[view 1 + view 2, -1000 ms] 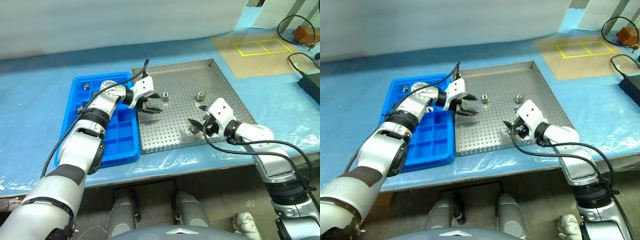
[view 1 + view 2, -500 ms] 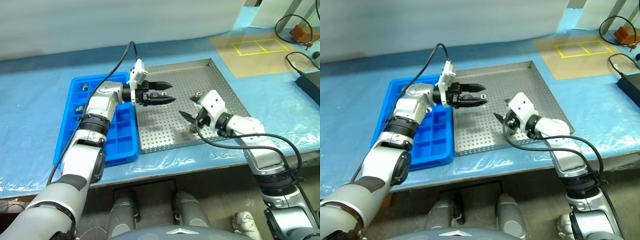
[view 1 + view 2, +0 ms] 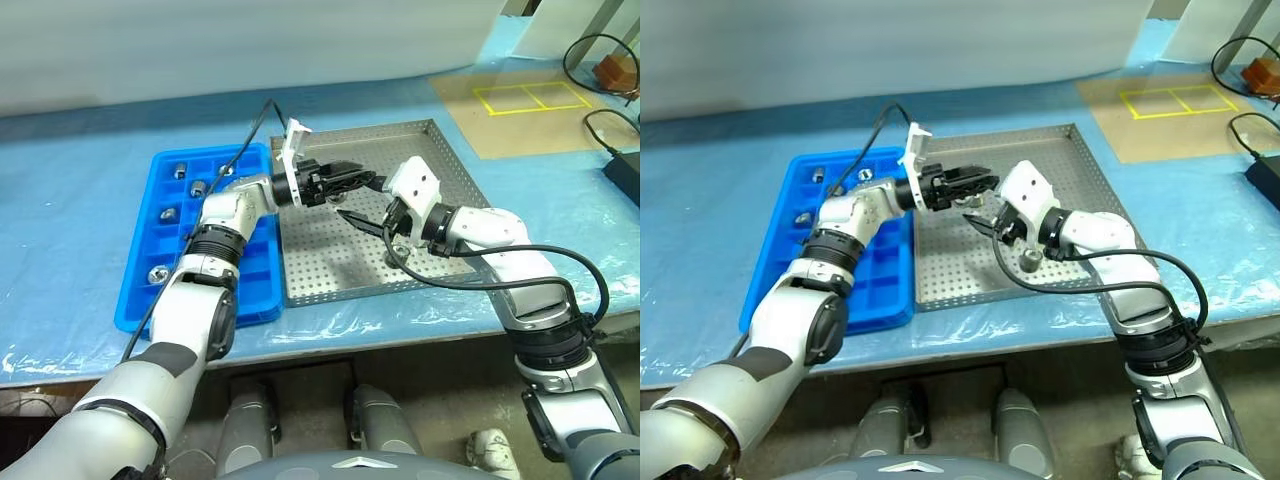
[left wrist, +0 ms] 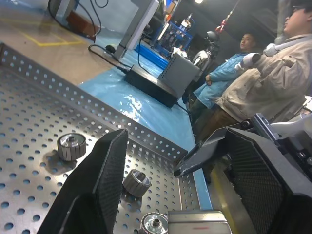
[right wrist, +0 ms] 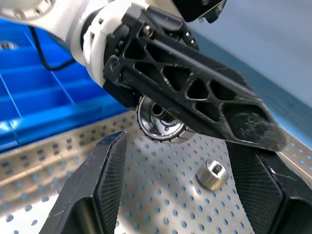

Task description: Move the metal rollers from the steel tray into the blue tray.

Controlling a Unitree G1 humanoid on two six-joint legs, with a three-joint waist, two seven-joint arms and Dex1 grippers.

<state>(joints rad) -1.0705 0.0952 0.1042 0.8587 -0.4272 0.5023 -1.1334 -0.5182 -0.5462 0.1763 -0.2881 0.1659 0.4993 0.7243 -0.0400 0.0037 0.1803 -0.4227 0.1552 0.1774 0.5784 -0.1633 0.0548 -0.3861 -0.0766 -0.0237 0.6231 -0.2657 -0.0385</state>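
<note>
One metal roller (image 5: 161, 122) sits between the fingers of the left gripper (image 3: 362, 180), close to their root. It looks clamped there, though the near finger hides part of it. That gripper is level above the steel tray (image 3: 320, 260), over the half nearer the blue tray (image 3: 255, 290), and points across toward the tray's right edge.

The right gripper (image 3: 368, 226) is tip to tip with it just above the tray's middle, jaws spread wide and empty.

More rollers lie on the perforated floor. Two (image 4: 71, 146) (image 4: 136, 183) are near the right rim and another (image 3: 1028, 260) is by the near edge under the right arm.

The blue tray lies against the steel tray's left edge. Four rollers sit in separate compartments along its far and left edges: (image 3: 180, 170), (image 3: 198, 188), (image 3: 168, 214), (image 3: 158, 272).

Both trays rest on a blue-covered counter (image 3: 80, 200). Beyond its right end, two people (image 4: 273, 83) stand by a black box (image 4: 151, 85).
</note>
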